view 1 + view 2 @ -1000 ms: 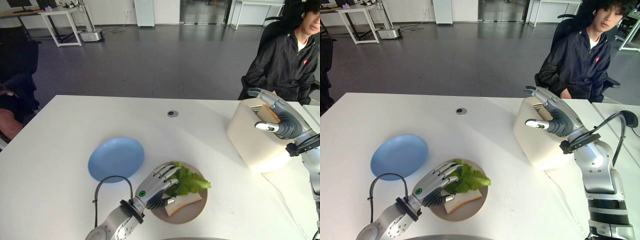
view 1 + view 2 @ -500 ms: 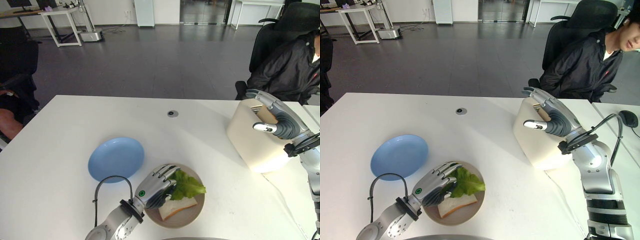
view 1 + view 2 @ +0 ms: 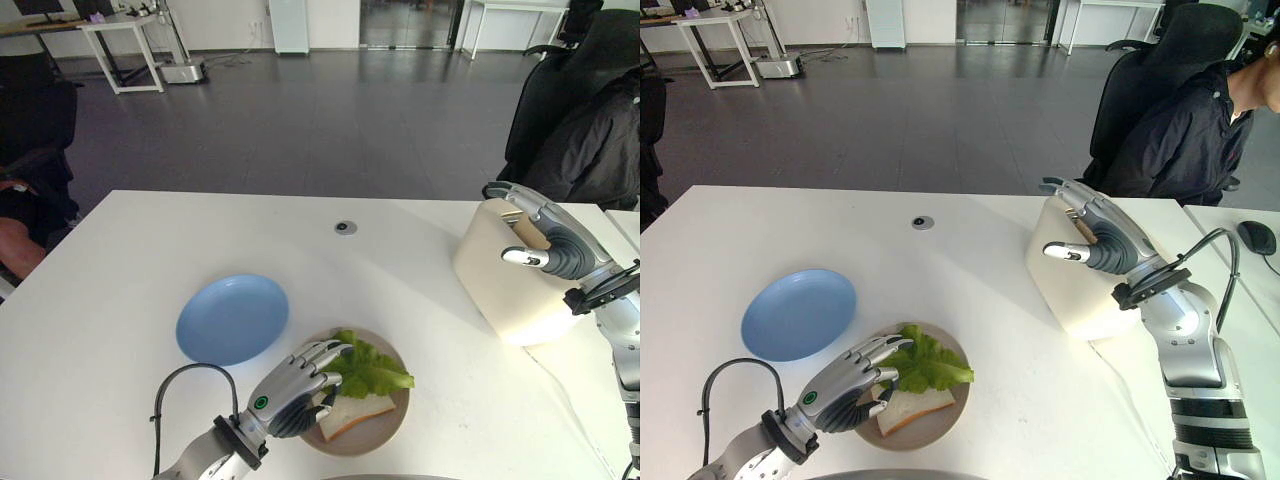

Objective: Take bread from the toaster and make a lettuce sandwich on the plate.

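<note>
Seemingly, right robot hand (image 3: 1105, 245) hovers over bread (image 3: 528, 236) in toaster (image 3: 1065, 290).

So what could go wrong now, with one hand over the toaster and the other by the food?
The right hand sits over the toast in the toaster; lifting the slice could snag it and tip or drag the toaster. The left hand is right at the lettuce, which rests on the bread slice on the brown plate, so drawing away might sweep the leaf off.

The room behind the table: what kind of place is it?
Probably an office or lab: work desks at the far wall, an office chair by the table, a bare dark floor.
</note>
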`<move>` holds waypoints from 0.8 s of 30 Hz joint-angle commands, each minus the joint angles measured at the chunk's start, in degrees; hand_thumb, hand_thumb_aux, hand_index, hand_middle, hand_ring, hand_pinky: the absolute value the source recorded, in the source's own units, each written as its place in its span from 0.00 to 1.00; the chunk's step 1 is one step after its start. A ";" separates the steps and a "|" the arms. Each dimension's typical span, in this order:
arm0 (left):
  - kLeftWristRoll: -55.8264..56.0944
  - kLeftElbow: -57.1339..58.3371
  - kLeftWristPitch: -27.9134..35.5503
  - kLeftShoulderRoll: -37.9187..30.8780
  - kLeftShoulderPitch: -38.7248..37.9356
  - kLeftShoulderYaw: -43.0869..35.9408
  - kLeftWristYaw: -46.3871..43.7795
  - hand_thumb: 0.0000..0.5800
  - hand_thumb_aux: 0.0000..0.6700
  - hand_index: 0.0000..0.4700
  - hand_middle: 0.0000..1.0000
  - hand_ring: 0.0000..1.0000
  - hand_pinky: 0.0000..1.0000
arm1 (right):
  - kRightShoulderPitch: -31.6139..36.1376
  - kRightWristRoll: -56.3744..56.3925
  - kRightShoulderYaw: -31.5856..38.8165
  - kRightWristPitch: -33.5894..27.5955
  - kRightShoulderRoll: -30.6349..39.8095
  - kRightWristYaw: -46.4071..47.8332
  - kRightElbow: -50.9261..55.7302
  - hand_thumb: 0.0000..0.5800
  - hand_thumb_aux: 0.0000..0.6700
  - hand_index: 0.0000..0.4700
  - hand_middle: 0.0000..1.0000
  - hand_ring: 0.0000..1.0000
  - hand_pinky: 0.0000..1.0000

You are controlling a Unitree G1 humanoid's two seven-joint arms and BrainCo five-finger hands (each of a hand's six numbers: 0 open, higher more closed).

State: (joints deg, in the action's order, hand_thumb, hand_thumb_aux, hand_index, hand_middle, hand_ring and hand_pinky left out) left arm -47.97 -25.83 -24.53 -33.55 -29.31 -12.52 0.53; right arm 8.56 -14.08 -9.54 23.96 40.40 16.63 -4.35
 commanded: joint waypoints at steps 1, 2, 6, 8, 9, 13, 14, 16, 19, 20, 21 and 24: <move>2.88 -0.39 -0.62 -0.22 -0.73 2.40 -0.31 1.00 1.00 1.00 0.00 0.00 0.00 | 0.51 -0.18 0.00 -0.19 0.09 -0.10 0.54 0.00 0.00 0.00 0.00 0.00 0.00; 5.69 -0.15 -0.59 0.93 -0.21 2.70 -0.17 1.00 1.00 1.00 0.00 0.00 0.00 | 0.43 -0.33 -0.45 -0.10 0.35 -0.36 0.63 0.00 0.00 0.00 0.00 0.00 0.00; 19.84 1.26 -1.46 5.70 1.93 4.36 0.66 0.00 0.00 0.00 0.00 0.00 0.00 | 1.47 -4.23 -4.87 -0.16 4.78 -3.56 4.04 0.00 0.00 0.00 0.00 0.00 0.00; 25.10 2.83 -3.02 7.23 2.78 5.28 0.97 0.00 0.00 0.00 0.00 0.00 0.00 | 1.22 -8.99 -6.88 -1.72 8.49 -5.72 6.94 0.00 0.00 0.00 0.00 0.00 0.00; 27.27 3.38 -3.66 7.83 3.09 5.69 0.78 0.00 0.00 0.00 0.00 0.00 0.00 | 0.89 -11.09 -7.45 -2.79 9.94 -6.83 8.69 0.00 0.00 0.00 0.00 0.00 0.00; 33.72 4.84 -5.53 9.22 3.88 6.99 -0.64 0.00 0.00 0.00 0.00 0.00 0.00 | -1.78 -12.97 -6.11 -7.09 11.63 -6.78 16.85 0.00 0.00 0.00 0.00 0.00 0.00; 34.83 5.13 -5.88 9.52 3.95 7.39 -0.96 0.00 0.00 0.00 0.00 0.00 0.00 | -2.50 -12.20 -5.44 -8.03 11.21 -5.76 18.29 0.00 0.00 0.00 0.00 0.00 0.00; 36.84 5.38 -6.14 10.11 4.10 8.08 -1.62 0.00 0.00 0.00 0.00 0.00 0.00 | -3.28 -10.66 -4.30 -9.42 10.58 -3.84 19.66 0.00 0.00 0.00 0.00 0.00 0.00; 38.00 5.43 -6.44 10.83 4.05 8.82 -2.55 0.00 0.00 0.00 0.00 0.00 0.00 | -3.33 -8.82 -3.25 -10.21 10.21 -2.17 19.82 0.00 0.00 0.00 0.00 0.00 0.00; 38.00 5.61 -6.54 11.06 4.14 8.93 -2.87 0.00 0.00 0.00 0.00 0.00 0.00 | -3.54 -7.91 -3.08 -10.39 9.99 -1.58 19.24 0.04 0.02 0.02 0.00 0.00 0.00; 37.84 5.93 -6.66 11.22 4.25 8.99 -3.15 0.00 0.00 0.00 0.00 0.00 0.00 | -3.99 -6.88 -3.08 -10.56 9.73 -1.00 18.21 0.24 0.13 0.13 0.00 0.00 0.00; 37.18 6.77 -7.08 11.72 4.14 9.35 -3.67 0.00 0.00 0.00 0.00 0.00 0.00 | -5.26 -3.88 -3.41 -11.06 9.07 0.58 13.83 0.19 0.10 0.10 0.00 0.00 0.00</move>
State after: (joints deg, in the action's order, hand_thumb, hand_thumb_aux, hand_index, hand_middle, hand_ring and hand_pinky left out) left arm -10.26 -20.05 -31.45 -22.23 -25.20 -3.77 -2.54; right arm 4.60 -19.70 -13.44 13.59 50.26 15.65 11.70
